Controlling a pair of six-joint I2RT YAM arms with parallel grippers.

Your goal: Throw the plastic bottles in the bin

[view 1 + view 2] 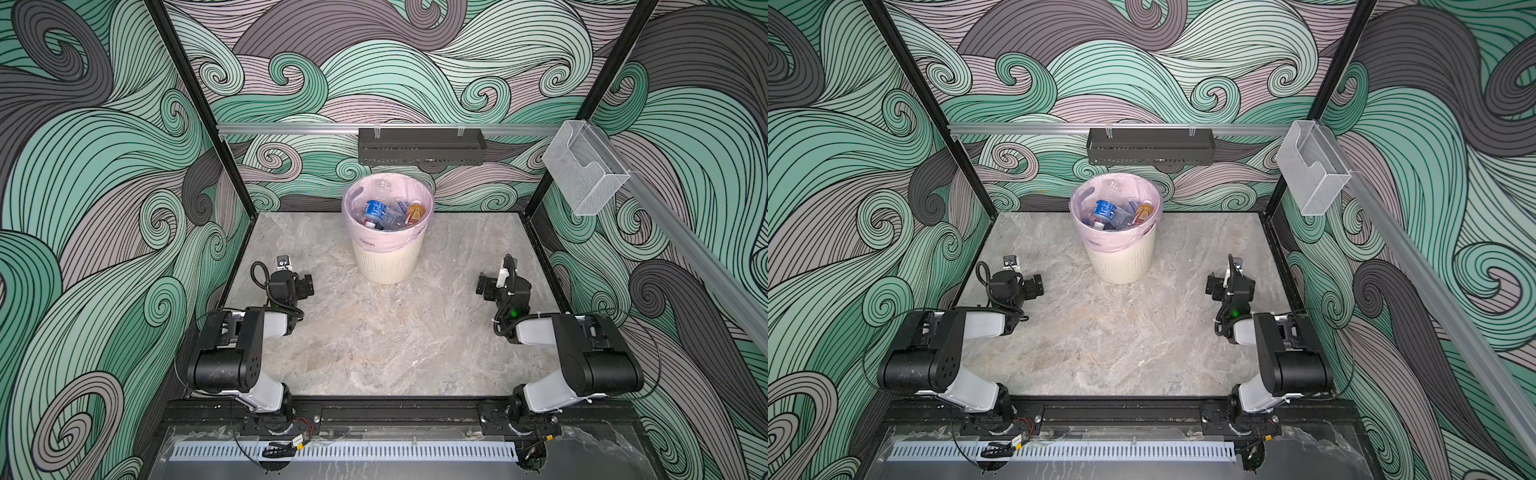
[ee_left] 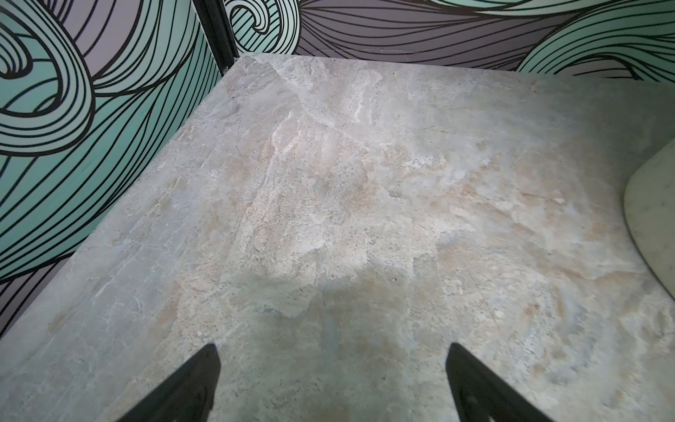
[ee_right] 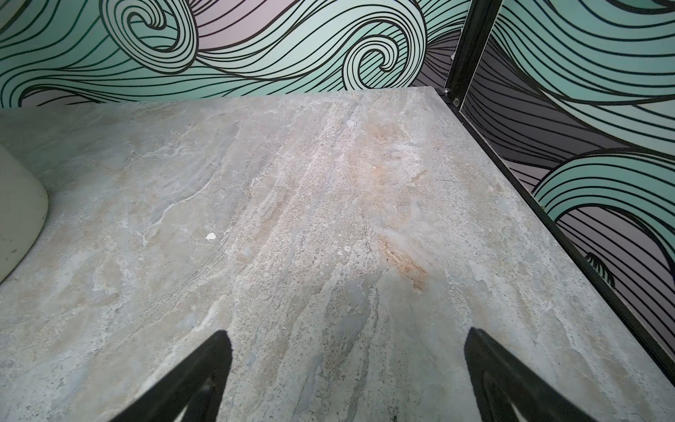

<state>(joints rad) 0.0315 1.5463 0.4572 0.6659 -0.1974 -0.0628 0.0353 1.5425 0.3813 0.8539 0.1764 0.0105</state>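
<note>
- Where the cell lies farthest from the bin on the near side, a pale slotted cable duct (image 1: 345, 451) runs across. Just beyond it a black rail (image 1: 395, 409) carries both arm bases.
- From that rail toward the bin stretches the desk (image 1: 374, 340), a grey-beige slab with a marble pattern. A small white fleck (image 3: 210, 236) shows on it in the right wrist view.
- The left end effector (image 2: 331, 349) hangs over the desk, nearer than the bin and to its left, with its jaws spread wide and gripping nothing.
- The right end effector (image 3: 347, 332) mirrors it on the bin's right, likewise wide open and empty.
- The bin (image 1: 388, 262) stands upright on the far middle of the desk, close to the back wall. It has cream ribbed sides and a pale pink bag folded over the rim.
- The plastic bottles (image 1: 386, 216) lie heaped inside the bin in both top views.
  - A blue-labelled bottle (image 1: 375, 210) lies tilted at the heap's left; I cannot tell which end carries its cap.
  - An orange-labelled bottle (image 1: 414, 212) leans against the bin's right inner wall, its long axis steep and its white cap toward the rim.
  - The clear ones are crumpled, and their axes cannot be read.
- Beyond and above the bin, a black perforated tray (image 1: 419, 145) hangs from a silver rail on the back wall.
- A clear box (image 1: 582, 174) sits higher, to the bin's right.
- The walls (image 1: 104, 166) around carry swirling waves in teal, mauve and grey.
</note>
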